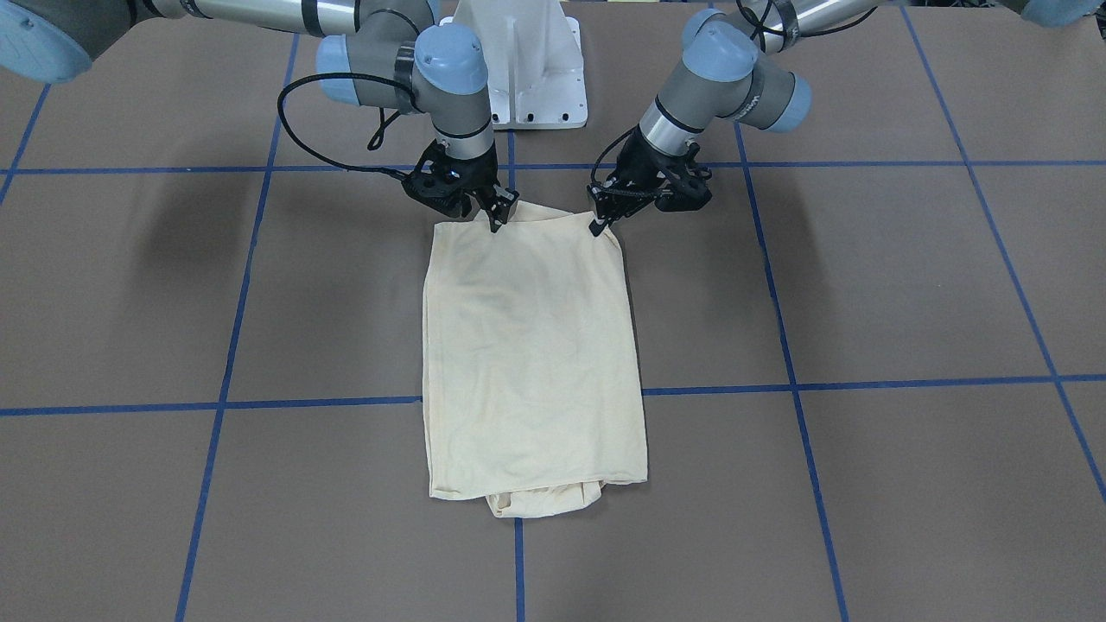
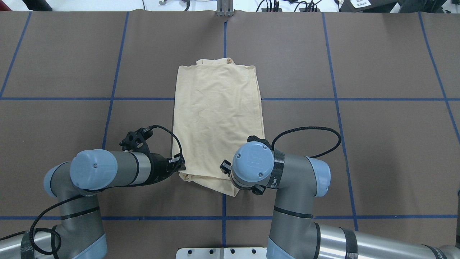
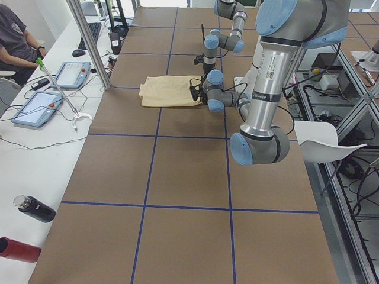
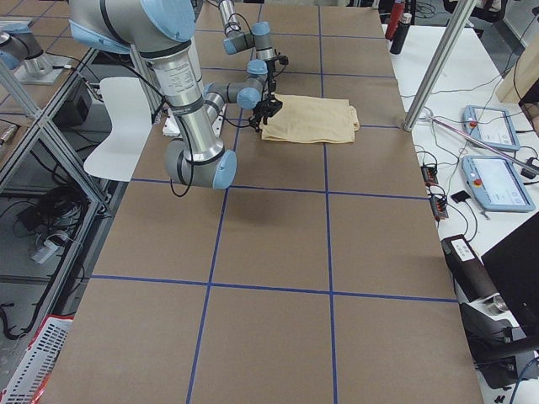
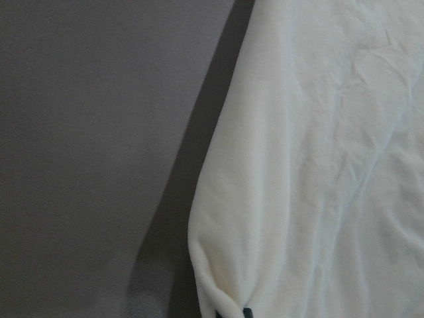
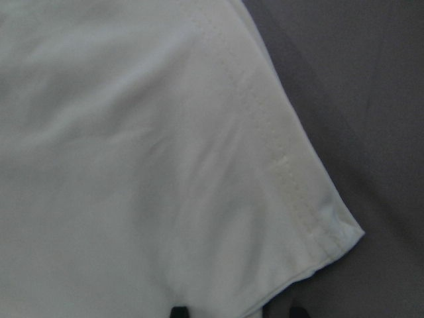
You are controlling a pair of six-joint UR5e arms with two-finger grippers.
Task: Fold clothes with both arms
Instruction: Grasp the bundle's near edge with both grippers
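Overhead exterior: jaws at T-shirt's [image 2: 215, 108] near corners.

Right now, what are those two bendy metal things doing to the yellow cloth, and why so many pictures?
Those are two robot arms, the left arm and the right arm, at a brown table. Each ends in a black two-finger gripper, like a pincher. One picture faces the robot, one looks over its shoulders, two look from the table's ends, and two come from wrist cameras, close to the cloth. The cloth is a cream shirt, folded into a long strip. The left gripper pinches one corner nearest the robot. The right gripper is at the other; whether it has closed, I cannot tell.
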